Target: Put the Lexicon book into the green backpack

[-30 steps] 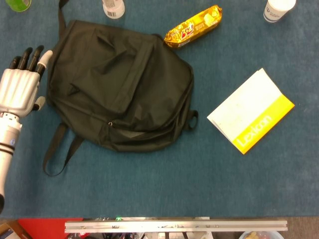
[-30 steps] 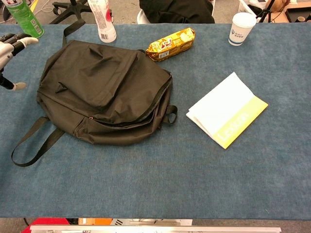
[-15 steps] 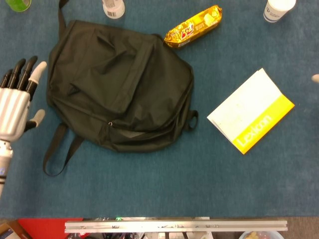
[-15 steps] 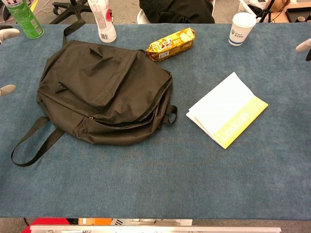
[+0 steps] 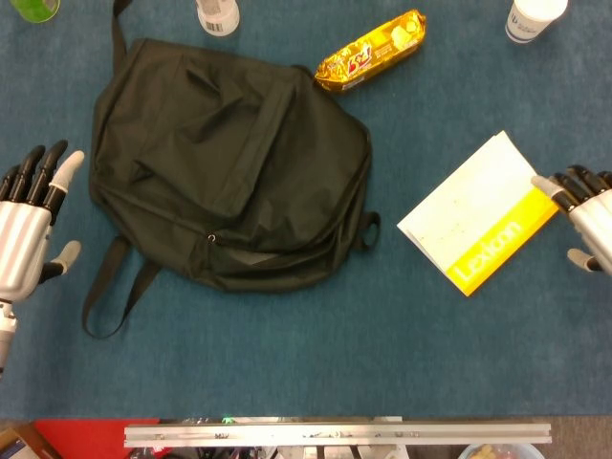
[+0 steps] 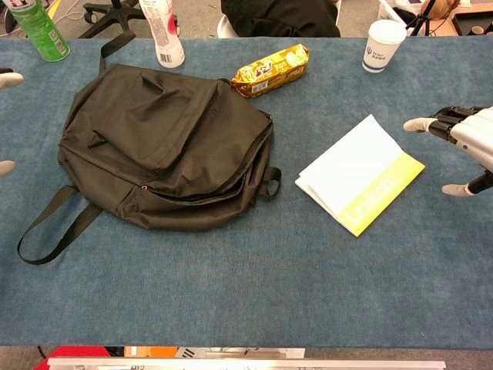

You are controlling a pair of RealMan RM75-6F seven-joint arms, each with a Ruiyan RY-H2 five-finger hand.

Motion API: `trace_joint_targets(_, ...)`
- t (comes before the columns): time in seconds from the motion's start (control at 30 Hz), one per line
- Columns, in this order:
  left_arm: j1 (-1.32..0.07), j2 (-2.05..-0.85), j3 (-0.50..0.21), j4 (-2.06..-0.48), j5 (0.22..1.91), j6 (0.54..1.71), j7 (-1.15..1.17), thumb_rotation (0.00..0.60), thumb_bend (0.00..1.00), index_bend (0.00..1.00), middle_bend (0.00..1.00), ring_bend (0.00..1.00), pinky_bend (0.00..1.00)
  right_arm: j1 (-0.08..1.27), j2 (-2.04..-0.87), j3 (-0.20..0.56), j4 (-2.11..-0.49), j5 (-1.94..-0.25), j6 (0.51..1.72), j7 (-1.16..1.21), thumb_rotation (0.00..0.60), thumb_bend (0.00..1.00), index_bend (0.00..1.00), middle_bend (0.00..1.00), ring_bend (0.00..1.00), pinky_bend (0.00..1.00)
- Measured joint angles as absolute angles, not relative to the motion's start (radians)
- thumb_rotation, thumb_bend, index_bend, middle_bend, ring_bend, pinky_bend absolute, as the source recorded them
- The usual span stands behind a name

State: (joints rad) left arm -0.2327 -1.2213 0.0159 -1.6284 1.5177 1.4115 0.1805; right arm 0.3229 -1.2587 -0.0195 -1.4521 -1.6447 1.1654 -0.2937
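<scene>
The dark green backpack point(image 5: 229, 163) point(image 6: 166, 142) lies flat at the left centre of the blue table, its zipper slightly parted along the lower edge. The white and yellow Lexicon book point(image 5: 481, 212) point(image 6: 360, 174) lies closed to its right. My left hand point(image 5: 27, 234) hovers open beside the backpack's left edge, not touching it; the chest view shows only its fingertips point(image 6: 6, 77) at the frame edge. My right hand point(image 5: 588, 210) point(image 6: 466, 142) is open just right of the book, fingers spread, its fingertips near the book's yellow corner.
A gold snack packet point(image 5: 371, 50) point(image 6: 271, 69) lies behind the backpack. A white paper cup point(image 6: 383, 45) stands at the back right, a white bottle point(image 6: 162, 31) and a green can point(image 6: 35, 29) at the back left. The backpack strap point(image 6: 54, 223) loops toward the front left.
My left hand has drawn back toward the near left, away from the backpack. My right hand has come into view from the right edge and reached the book's right side.
</scene>
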Motion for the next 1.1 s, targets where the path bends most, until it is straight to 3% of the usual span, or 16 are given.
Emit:
trace_joint_targets(0.6, -0.209, -1.218, 0.026, -1.616, 1.527, 1.399, 0.131, 0.6, 0.19, 0.02, 0.03, 0.0, 0.17, 0.394, -1.459, -0.025, -1.215, -1.633, 1.082, -0.298, 0.6, 0.07, 0.17, 0.26, 0.19, 0.35)
trace_joint_targets(1.1, -0.204, -1.208, 0.023, -1.611, 1.54, 1.391, 0.096, 0.6, 0.19, 0.02, 0.03, 0.0, 0.17, 0.438, -1.513, -0.017, -1.159, -1.594, 1.039, -0.306, 0.6, 0.11, 0.17, 0.26, 0.19, 0.35)
